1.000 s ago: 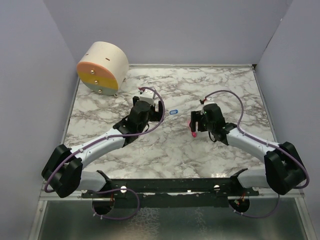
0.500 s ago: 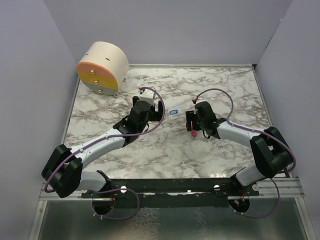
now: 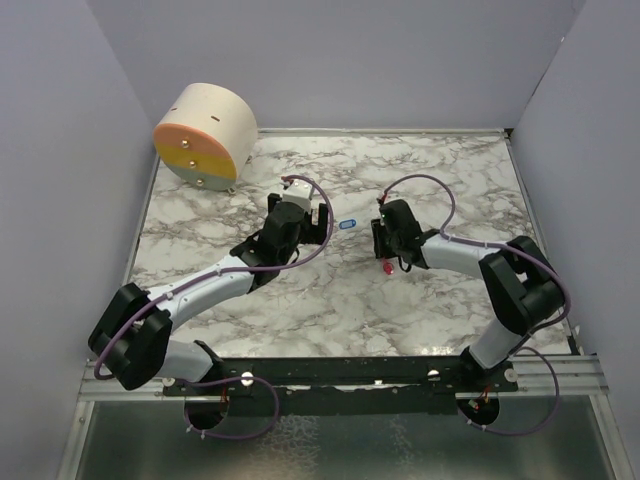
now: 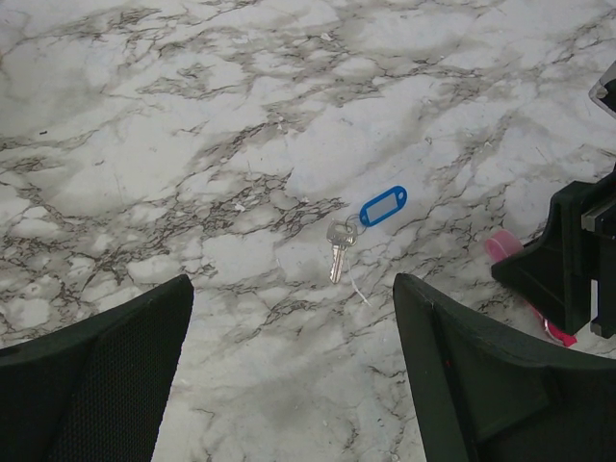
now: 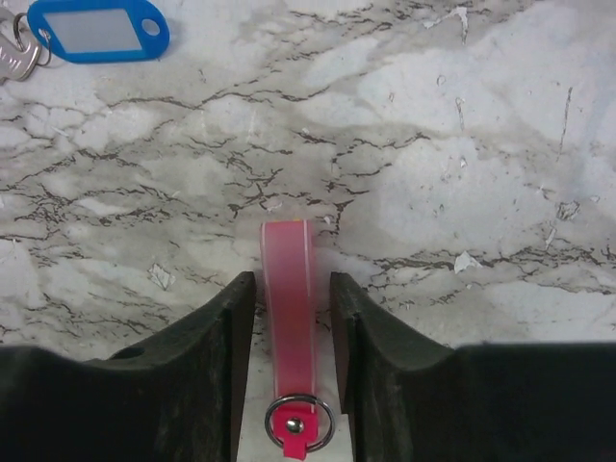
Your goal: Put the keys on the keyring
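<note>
Change: the right arm has swung in toward the blue tag (image 5: 96, 31), elbow folded closer, and its jaws have drawn in; the left arm, the tag and the drum (image 3: 205, 130) sit as before.
Right gripper (image 5: 292, 284): narrow, a finger on each side of the pink strip (image 5: 291, 327); a sliver of table (image 3: 330, 300) shows on each side, so it is not clamped.
Left gripper (image 4: 292, 284): wide, holding nothing, hovering just beside the tag on the side away from the strip.
Strip position: flat on the table, near the tag but apart from it.
Strip axis: in line with the right fingers, plain end pointing out ahead, metal ring (image 5: 299, 421) at the wrist end; the tag lies ahead and left of the plain end.
Tag: flat, with a silver key (image 4: 337, 255) on the small ring at one end, blade toward the left wrist.
Count: one strip, one tag, one key, two rings, one drum.
</note>
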Motion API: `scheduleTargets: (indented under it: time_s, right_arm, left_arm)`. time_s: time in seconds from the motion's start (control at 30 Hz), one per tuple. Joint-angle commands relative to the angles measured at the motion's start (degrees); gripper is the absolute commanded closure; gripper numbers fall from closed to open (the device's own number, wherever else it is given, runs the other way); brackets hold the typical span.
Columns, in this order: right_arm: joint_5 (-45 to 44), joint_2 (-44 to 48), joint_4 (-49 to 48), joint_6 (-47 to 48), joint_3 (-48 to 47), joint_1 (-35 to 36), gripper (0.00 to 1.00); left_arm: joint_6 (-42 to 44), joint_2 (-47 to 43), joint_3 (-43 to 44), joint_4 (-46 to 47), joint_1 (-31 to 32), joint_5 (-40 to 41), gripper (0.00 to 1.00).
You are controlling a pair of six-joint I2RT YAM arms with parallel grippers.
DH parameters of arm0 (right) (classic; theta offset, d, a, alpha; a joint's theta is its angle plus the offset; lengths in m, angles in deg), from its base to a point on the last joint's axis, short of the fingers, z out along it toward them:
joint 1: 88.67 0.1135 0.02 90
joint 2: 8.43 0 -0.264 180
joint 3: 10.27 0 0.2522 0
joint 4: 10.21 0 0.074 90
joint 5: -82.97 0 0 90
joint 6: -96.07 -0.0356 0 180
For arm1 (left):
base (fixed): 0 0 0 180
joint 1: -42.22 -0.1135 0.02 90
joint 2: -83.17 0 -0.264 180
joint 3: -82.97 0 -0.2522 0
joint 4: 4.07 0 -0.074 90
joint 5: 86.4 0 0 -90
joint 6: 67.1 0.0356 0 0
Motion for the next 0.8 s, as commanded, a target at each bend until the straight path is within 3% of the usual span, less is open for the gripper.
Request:
scheduleTargets:
  time_s: [0.0, 0.07, 0.1, 0.23, 0.47, 0.77]
  right_arm:
    - [-1.98, -2.03, -1.51, 0.0, -2.64, 0.65, 0.71]
    - [-3.19, -1.7, -1.47, 0.19, -3.29, 0.89, 0.93]
    - [-4.59, -0.7, -1.68, 0.0, -3.39, 1.16, 0.98]
    - [-5.11, 9.46, -8.17, 1.98, 0.08, 2.05, 0.99]
    - [1.83, 32.79, -27.21, 3.92, 12.38, 2.07, 0.99]
    - [3.08, 40.13, -33.45, 5.09, 17.48, 2.06, 0.99]
  left_arm:
    - [1.02, 0.72, 1.15, 1.57, 0.34, 1.54, 0.13]
    - [1.15, 0.83, 1.26, 1.61, 0.34, 1.55, 0.13]
    - [1.23, 0.78, 1.28, 1.55, 0.34, 1.59, 0.13]
    - [1.24, 0.6, 1.22, 1.76, 0.4, 1.59, 0.13]
    - [1.09, 0.26, 0.6, 3.26, 0.35, -0.86, 0.13]
    - [0.51, -2.45, -0.46, 3.72, 0.5, -4.17, 0.13]
